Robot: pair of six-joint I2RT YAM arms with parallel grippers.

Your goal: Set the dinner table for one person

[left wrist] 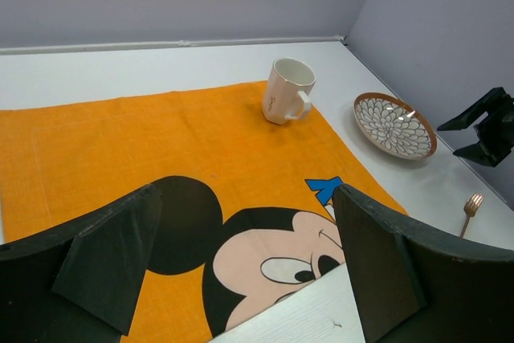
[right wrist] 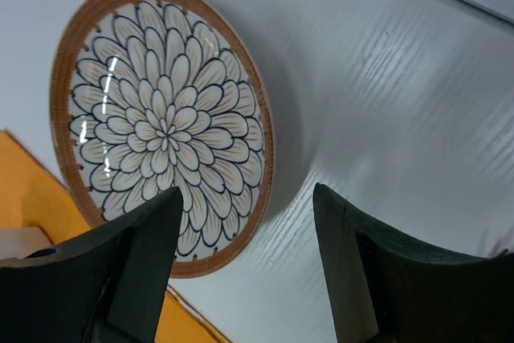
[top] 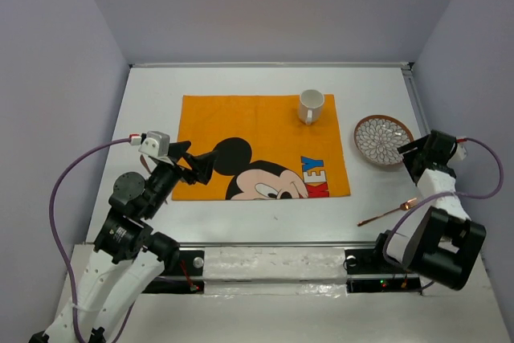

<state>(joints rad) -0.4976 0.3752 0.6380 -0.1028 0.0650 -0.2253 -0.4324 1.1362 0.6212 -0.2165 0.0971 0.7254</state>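
The white dinner table (top: 152, 94) carries an orange Mickey Mouse mat (top: 241, 126). A white mug (top: 310, 106) stands on the mat's far right corner. A flower-patterned plate (top: 382, 140) with a brown rim lies right of the mat, and it also shows in the right wrist view (right wrist: 161, 126). A copper fork (top: 391, 213) lies near the front right. My left gripper (top: 201, 165) is open and empty, high over the mat's left front part. My right gripper (top: 411, 154) is open and empty, its jaws straddling the plate's right rim (right wrist: 265, 158).
Grey walls enclose the table on three sides. A metal rail (top: 273, 243) runs along the near edge. In the left wrist view the mug (left wrist: 287, 91), plate (left wrist: 395, 124), fork head (left wrist: 473, 203) and right gripper (left wrist: 482, 130) show beyond the mat (left wrist: 120, 150).
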